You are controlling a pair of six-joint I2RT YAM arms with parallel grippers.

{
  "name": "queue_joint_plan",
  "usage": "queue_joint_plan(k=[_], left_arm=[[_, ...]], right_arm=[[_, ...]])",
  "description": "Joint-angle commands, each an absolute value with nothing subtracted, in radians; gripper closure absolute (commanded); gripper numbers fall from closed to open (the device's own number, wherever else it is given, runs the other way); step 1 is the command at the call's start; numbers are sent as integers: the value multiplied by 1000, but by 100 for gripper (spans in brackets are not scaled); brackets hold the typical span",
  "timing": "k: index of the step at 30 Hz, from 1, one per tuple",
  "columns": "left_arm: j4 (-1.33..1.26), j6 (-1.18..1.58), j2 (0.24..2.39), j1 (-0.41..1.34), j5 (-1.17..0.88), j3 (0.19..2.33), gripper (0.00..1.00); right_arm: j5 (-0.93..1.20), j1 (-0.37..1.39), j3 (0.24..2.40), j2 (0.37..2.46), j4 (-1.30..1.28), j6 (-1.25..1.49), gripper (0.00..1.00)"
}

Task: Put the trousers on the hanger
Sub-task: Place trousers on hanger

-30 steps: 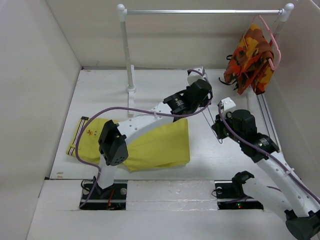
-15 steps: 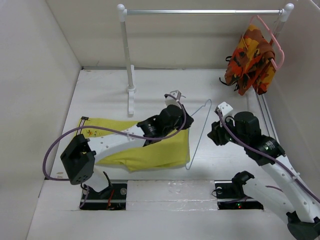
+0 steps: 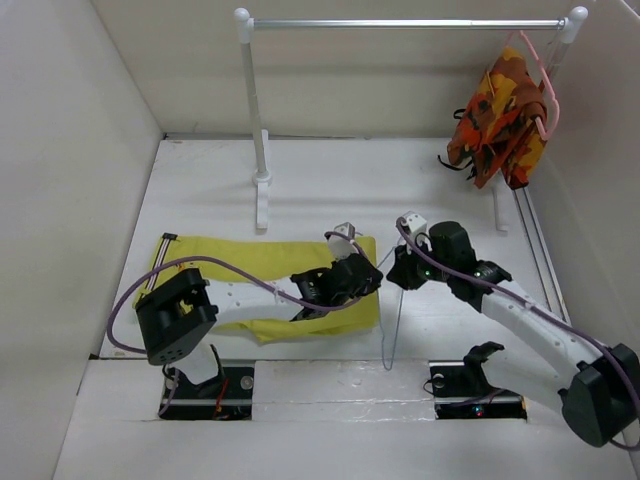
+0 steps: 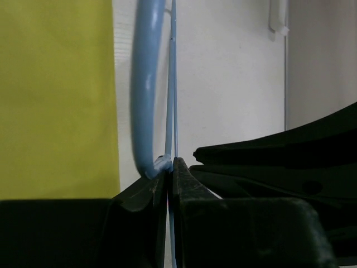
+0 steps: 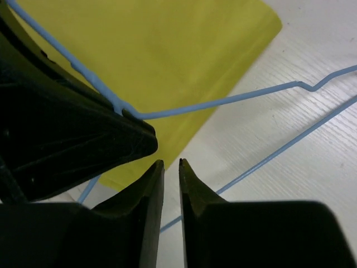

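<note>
At the left we see the mustard trousers (image 3: 250,255) lying flat on the white table (image 3: 330,180), striped waistband at their left end. The left arm lies across them. Over their right edge, the left gripper (image 3: 365,275) has its fingers pressed together on the neck of the pale-blue wire hanger (image 3: 393,320), just under the hook. From there a wire of the hanger runs toward the near edge of the table, just right of the trousers. Close beside it, the right gripper (image 3: 398,272) holds its fingers a narrow slit apart, with nothing between the tips. Hanger wire crosses beneath them. Far right, a patterned orange garment (image 3: 500,115) hangs on a pink hanger (image 3: 548,90) from the rail (image 3: 400,23).
</note>
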State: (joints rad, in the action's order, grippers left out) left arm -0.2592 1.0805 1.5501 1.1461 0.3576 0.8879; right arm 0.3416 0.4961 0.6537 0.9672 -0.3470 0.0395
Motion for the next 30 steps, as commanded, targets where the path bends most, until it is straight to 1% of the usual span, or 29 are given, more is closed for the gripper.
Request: queue_joint_plan(k=[1, 2, 5, 10, 11, 12, 13, 14, 17, 20, 21, 22, 23, 24, 26, 30], left_arm=[[-209, 1204, 1578, 1155, 503, 916, 100], [-207, 1215, 1594, 1155, 512, 914, 100], [-199, 1239, 1611, 1155, 545, 893, 100], [-190, 1258, 1620, 1155, 589, 850, 100], [-181, 1259, 1621, 1155, 592, 850, 100], [-164, 1256, 1617, 1155, 607, 850, 100], [-160, 1252, 1615, 1155, 615, 850, 100], [-155, 1249, 1612, 1155, 620, 850, 100], [-140, 1223, 1615, 1155, 641, 856, 100], [-118, 1206, 1623, 1155, 655, 864, 100], [-118, 1200, 1621, 1155, 661, 859, 100], [-120, 1192, 1621, 1155, 661, 856, 100], [-118, 1178, 1621, 1146, 663, 854, 100], [-112, 1172, 1620, 1146, 672, 853, 100], [-91, 1163, 1614, 1146, 678, 854, 100], [-63, 1129, 1586, 1126, 703, 833, 100]], right_arm=[[385, 497, 626, 1031, -157, 84, 76], [393, 497, 614, 1046, -126, 97, 67], [405, 497, 580, 1120, -25, 147, 57], [385, 515, 511, 1230, 139, 256, 47], [377, 529, 506, 1245, 153, 265, 44], [359, 549, 497, 1276, 159, 278, 36], [357, 549, 489, 1291, 179, 285, 36], [360, 564, 483, 1308, 201, 296, 31], [368, 593, 463, 1383, 270, 348, 25], [397, 618, 454, 1445, 362, 397, 25], [406, 618, 454, 1454, 379, 408, 28], [414, 618, 454, 1457, 388, 419, 37], [410, 627, 456, 1457, 387, 420, 65], [402, 627, 457, 1439, 374, 422, 81], [373, 618, 462, 1402, 342, 410, 100], [339, 577, 488, 1260, 143, 359, 100]])
